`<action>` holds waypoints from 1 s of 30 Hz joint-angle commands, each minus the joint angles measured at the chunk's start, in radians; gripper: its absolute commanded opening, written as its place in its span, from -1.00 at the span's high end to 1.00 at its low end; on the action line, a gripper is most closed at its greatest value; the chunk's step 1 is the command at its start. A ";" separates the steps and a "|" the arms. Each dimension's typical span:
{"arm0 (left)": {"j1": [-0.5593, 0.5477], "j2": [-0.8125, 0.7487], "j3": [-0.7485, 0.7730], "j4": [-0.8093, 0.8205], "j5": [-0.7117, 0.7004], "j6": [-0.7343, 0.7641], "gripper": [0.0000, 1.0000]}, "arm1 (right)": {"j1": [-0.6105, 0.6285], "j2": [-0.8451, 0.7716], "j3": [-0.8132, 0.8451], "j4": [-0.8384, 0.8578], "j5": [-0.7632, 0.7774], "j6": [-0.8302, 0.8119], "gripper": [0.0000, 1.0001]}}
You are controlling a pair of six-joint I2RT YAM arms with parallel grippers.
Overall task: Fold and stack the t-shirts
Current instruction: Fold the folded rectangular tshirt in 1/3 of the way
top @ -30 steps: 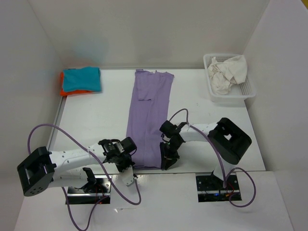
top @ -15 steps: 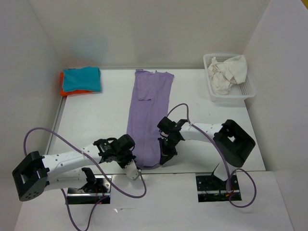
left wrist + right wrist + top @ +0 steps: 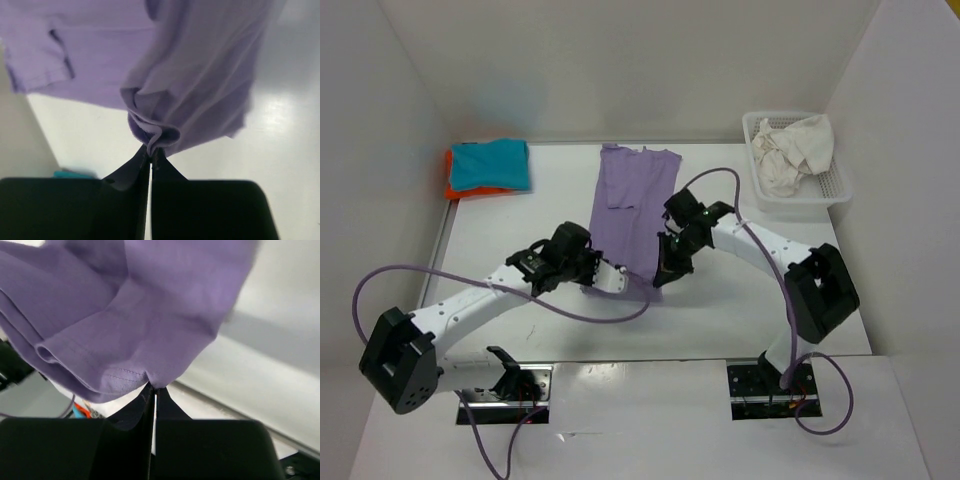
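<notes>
Top view first: both arms reach in over the white table (image 3: 520, 225), elbows out, wrists angled toward each other at mid-table. The left gripper (image 3: 618, 282) and right gripper (image 3: 659, 280) sit close side by side at the near end of the lavender t-shirt (image 3: 635, 190). The far part of that long, narrow strip of cloth lies flat along the table's centre. In the far-left corner the teal-blue t-shirt (image 3: 492, 163) rests folded on the orange t-shirt (image 3: 451, 188). The off-white t-shirt (image 3: 796, 148) is crumpled inside the white plastic mesh basket (image 3: 802, 207) at far right.

Over to the left wrist: the left gripper (image 3: 150, 153) is clenched tight, its black fingers pressed together on a bunched fold of lavender cloth. The lavender t-shirt (image 3: 200, 75) hangs in soft folds, raised off the glossy table, with a flatter layer spread beyond it.

And the right wrist: the right gripper (image 3: 154, 390) is pinched hard as well, grasping the stitched hem at a corner. The lavender t-shirt (image 3: 150, 315) drapes in layered folds, a smooth matte knit with a visible seam line along the edge.
</notes>
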 commanded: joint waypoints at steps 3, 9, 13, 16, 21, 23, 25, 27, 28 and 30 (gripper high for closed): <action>0.098 0.146 0.110 0.213 -0.032 -0.029 1.00 | -0.112 0.127 0.208 -0.084 0.019 -0.158 1.00; 0.170 0.335 0.249 0.325 -0.032 0.004 1.00 | -0.226 0.304 0.425 -0.126 -0.007 -0.258 1.00; 0.191 0.432 0.296 0.383 -0.032 0.023 1.00 | -0.269 0.413 0.527 -0.135 -0.037 -0.295 1.00; 0.201 0.489 0.334 0.411 -0.032 0.023 1.00 | -0.301 0.489 0.605 -0.155 -0.046 -0.317 1.00; 0.211 0.573 0.398 0.420 -0.032 0.014 1.00 | -0.336 0.586 0.703 -0.155 -0.100 -0.326 1.00; 0.221 0.588 0.399 0.432 -0.032 0.014 1.00 | -0.336 0.609 0.734 -0.155 -0.116 -0.326 1.00; 0.230 0.615 0.420 0.442 -0.041 0.014 1.00 | -0.336 0.641 0.757 -0.155 -0.129 -0.326 1.00; 0.250 0.625 0.429 0.442 -0.052 0.004 1.00 | -0.345 0.651 0.795 -0.155 -0.129 -0.326 1.00; 0.250 0.625 0.429 0.442 -0.052 0.004 1.00 | -0.345 0.667 0.808 -0.155 -0.129 -0.326 1.00; 0.259 0.636 0.429 0.431 -0.052 0.004 1.00 | -0.345 0.695 0.844 -0.155 -0.142 -0.317 1.00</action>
